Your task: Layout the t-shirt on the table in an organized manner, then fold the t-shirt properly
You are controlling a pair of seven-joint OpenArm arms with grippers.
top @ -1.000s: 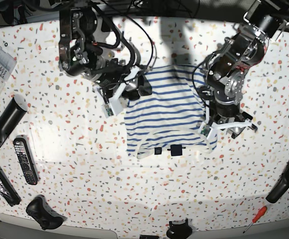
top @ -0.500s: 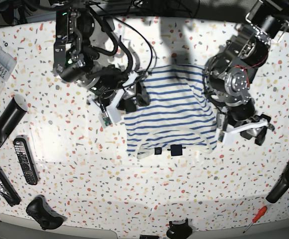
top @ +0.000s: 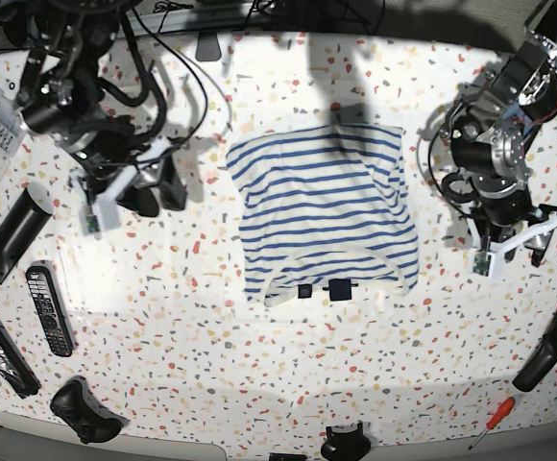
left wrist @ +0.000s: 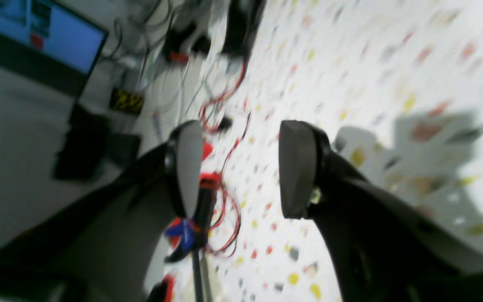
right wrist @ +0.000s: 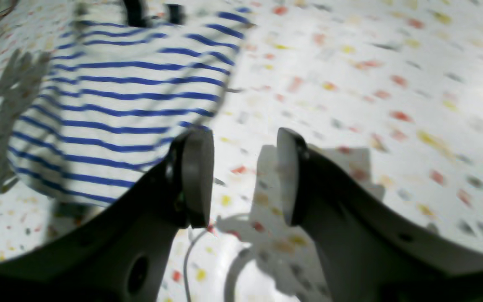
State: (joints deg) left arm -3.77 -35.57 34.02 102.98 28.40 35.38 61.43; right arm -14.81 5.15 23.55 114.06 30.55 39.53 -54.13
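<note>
The shirt (top: 325, 214) lies folded into a compact rectangle at the middle of the worktop (top: 288, 365), its 2 dark tags at the near edge; neither arm touches it. The left pincer (left wrist: 237, 167) is released, both fingers apart with nothing between them, over bare worktop beside red wires (left wrist: 224, 197). The right pincer (right wrist: 241, 176) is also released and empty, above the worktop just beside the shirt's edge (right wrist: 111, 96).
</note>
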